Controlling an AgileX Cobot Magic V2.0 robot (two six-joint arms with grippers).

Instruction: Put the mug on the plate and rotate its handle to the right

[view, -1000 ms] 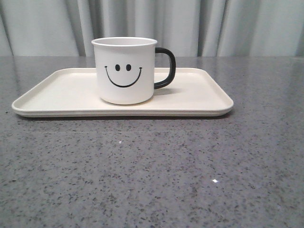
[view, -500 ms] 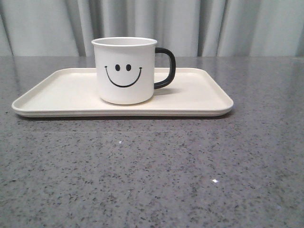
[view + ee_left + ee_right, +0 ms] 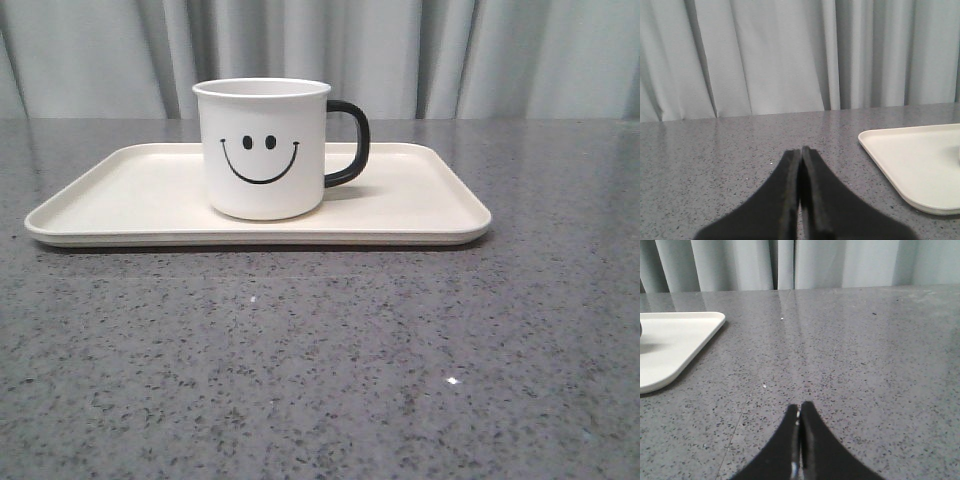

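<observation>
With each tool (image 3: 800, 150) (image 3: 799, 405) closed and empty, the mug (image 3: 262, 150) sits on the plate (image 3: 420, 205)

Front view low, level, close on plate (image 3: 420, 205), facing curtain (image 3: 400, 50), each wrist view low over table (image 3: 865, 350), looking past closed fingers, each catching a different plate end

You face a grey speckled stone table (image 3: 320, 360) running back to a pale grey-green curtain (image 3: 450, 55) that hangs in soft vertical folds. Even light puts 2 small bright glints on the tabletop.
</observation>
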